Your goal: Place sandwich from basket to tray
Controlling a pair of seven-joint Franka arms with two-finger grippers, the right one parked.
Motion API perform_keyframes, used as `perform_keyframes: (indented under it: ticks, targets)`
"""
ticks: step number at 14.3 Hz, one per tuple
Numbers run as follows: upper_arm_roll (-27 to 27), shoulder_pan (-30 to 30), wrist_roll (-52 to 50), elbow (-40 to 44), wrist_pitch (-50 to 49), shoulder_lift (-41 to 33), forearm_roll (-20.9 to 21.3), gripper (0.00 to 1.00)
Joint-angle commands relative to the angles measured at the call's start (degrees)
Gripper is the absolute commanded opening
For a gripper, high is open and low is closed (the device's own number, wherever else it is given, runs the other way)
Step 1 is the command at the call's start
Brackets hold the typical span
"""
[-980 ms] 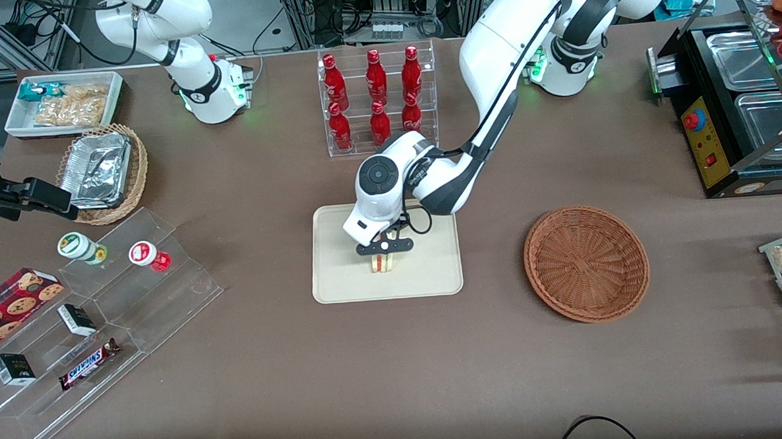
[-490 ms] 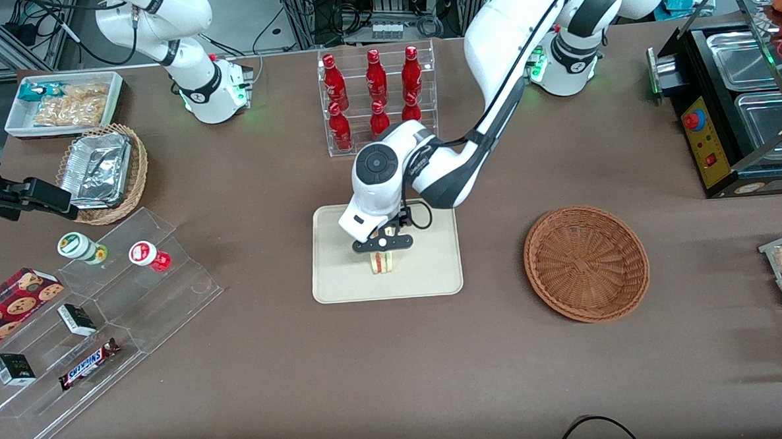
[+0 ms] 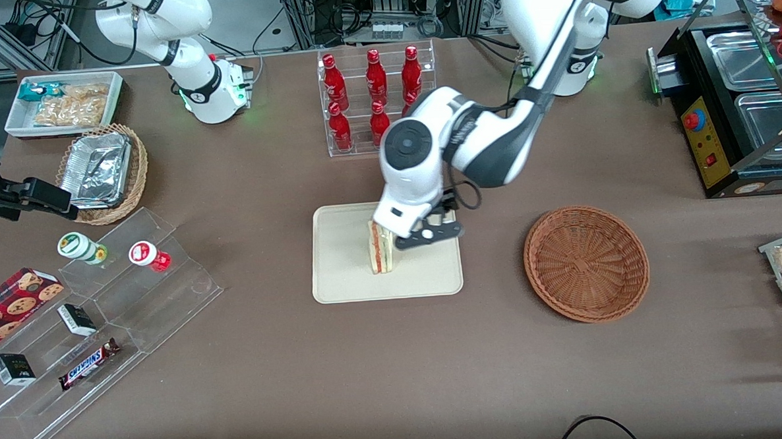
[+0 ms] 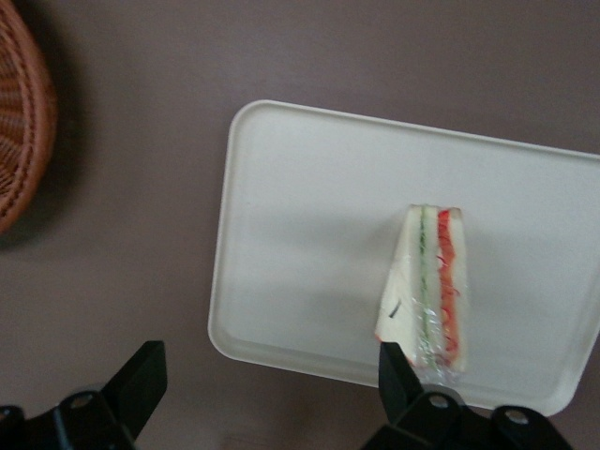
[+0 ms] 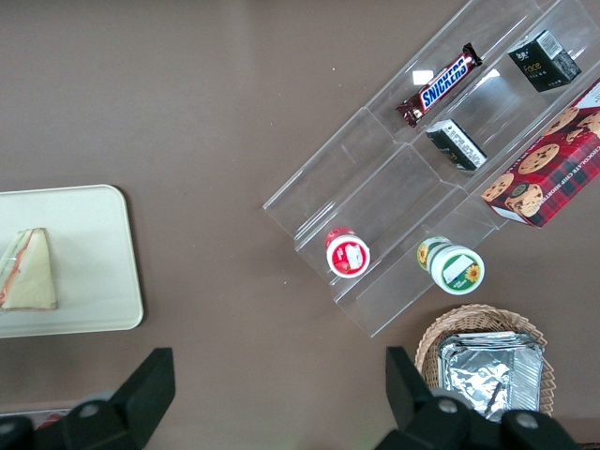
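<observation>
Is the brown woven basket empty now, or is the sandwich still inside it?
Empty. The basket shows only bare weave; the sandwich lies on the tray, and the open gripper hangs above the tray.

The gripper [image 3: 424,234], fingers spread, hangs above the tray [image 3: 341,281] just beside the standing sandwich [image 3: 380,249], touching nothing. Bare tray lies around the sandwich. Bare table separates tray from basket [image 3: 585,262].

The sandwich [image 3: 380,249] lies on the tray [image 3: 347,274], mid-frame. The gripper [image 3: 429,234] hangs open above it. The basket [image 3: 585,262] sits beside the tray.
</observation>
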Motion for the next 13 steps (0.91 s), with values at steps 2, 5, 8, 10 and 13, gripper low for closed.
perform_keyframes:
  ticks: [2, 5, 8, 10, 13]
  targets:
    - [-0.5, 7.2, 7.8, -12.2, 0.2, -9.3, 0.2, 1.0]
    - [-0.6, 13.8, 16.6, -19.3, 0.0, -15.7, -0.6, 1.0]
    - [-0.6, 20.6, 26.8, -26.8, -0.5, -23.1, -1.9, 1.0]
    - [-0.5, 23.9, 32.2, -27.8, -3.7, -25.5, -2.0, 1.0]
    - [-0.5, 27.9, 38.1, -27.6, -7.4, -28.8, -2.3, 1.0]
